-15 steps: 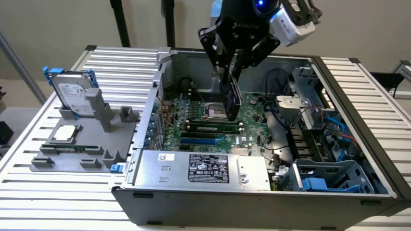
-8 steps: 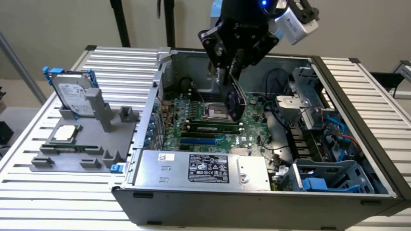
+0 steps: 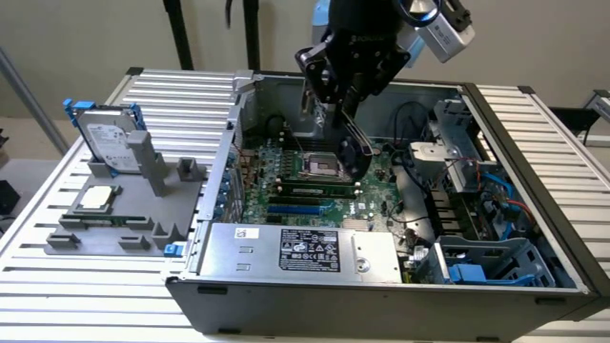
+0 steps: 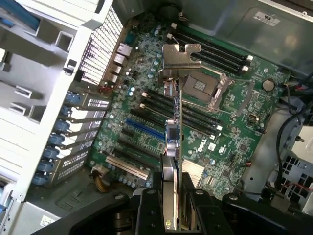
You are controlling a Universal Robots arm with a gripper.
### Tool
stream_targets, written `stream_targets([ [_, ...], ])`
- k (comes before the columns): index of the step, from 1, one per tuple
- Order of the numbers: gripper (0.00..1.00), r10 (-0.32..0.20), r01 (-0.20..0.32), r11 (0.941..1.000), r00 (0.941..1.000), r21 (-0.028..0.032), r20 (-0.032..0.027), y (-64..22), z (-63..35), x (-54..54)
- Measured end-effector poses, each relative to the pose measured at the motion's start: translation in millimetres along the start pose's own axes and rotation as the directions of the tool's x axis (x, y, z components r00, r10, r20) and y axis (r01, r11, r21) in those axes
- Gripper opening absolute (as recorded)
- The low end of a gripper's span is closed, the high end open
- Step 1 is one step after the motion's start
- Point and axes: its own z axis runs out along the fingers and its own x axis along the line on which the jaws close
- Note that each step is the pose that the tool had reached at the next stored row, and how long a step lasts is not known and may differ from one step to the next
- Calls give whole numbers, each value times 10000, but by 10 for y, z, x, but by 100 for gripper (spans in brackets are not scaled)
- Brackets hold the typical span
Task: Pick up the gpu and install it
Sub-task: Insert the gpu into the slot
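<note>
While in one hand [image 4: 172,196], one gpu [image 4: 180,61].

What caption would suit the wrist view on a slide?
Gripper holds the gpu edge-on over the motherboard inside the open computer case.

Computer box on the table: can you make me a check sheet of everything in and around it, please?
Surface: slatted metal table, carrying the open computer case.
Job's things: the gpu hangs above the motherboard, not seated in a slot.
Clutter: grey holder on the exterior view's left, with a hard drive and a processor chip.
Grippers: gripper, fingers shut on the gpu.
Cables: blue and black cables inside the case, on the exterior view's right.
Surroundings: black poles behind the table.
</note>
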Motion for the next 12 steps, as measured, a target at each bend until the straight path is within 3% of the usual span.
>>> stream_targets([
  [6,27,-1089,1090,9940,9940,70,-33,0,1,0],
  [12,27,-2157,2157,9764,9764,132,-78,0,6,0],
])
